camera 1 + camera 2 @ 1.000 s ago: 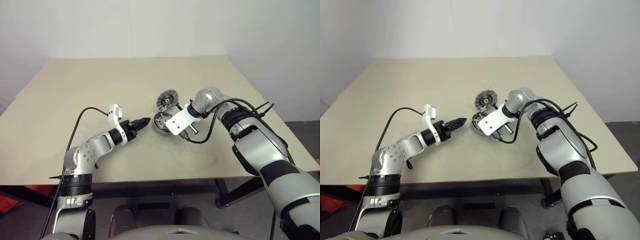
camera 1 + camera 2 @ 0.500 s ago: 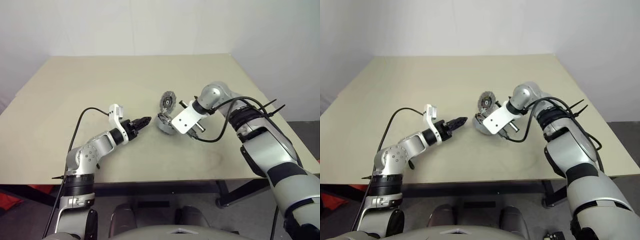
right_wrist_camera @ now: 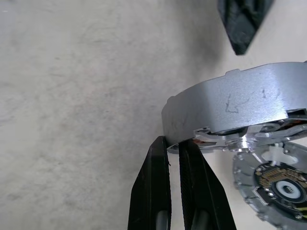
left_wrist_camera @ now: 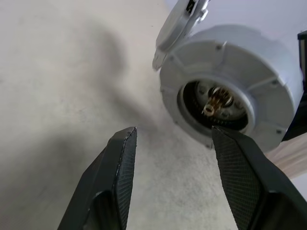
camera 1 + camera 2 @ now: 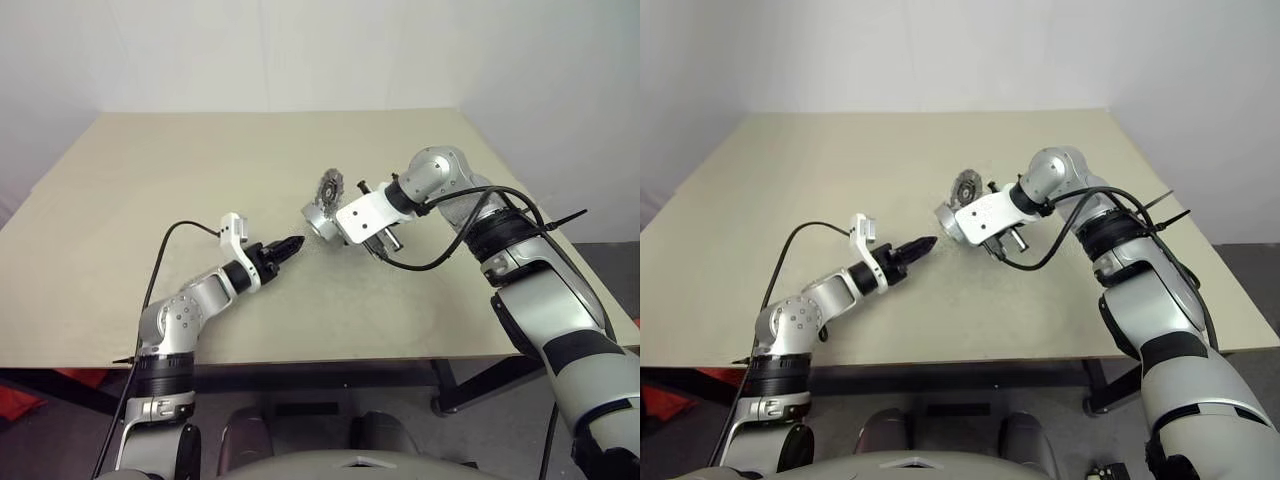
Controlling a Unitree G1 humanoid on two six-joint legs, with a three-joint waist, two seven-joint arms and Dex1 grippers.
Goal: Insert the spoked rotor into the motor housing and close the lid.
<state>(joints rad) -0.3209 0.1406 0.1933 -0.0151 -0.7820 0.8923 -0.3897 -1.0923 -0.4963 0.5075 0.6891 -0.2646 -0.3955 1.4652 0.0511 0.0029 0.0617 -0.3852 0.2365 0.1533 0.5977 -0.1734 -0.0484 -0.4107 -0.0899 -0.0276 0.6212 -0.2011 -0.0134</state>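
Note:
My right gripper is shut on the rim of the motor housing and holds it tilted above the table. The right wrist view shows both fingertips pinching the edge of the grey wall of the motor housing. The lid hangs open from the housing's edge, also seen as a disc with dark cut-outs. A silver spoked part, apparently the spoked rotor, sits at the housing's open face. My left gripper is open, just short of the housing's underside, holding nothing.
The beige table spreads wide around both arms. A black cable loops over the table behind my left wrist. A pale wall rises behind the table's far edge.
My right gripper has raised the housing off the table and tilted it, swinging it a little toward my left gripper; the lid now stands on edge. The left gripper has stayed put.

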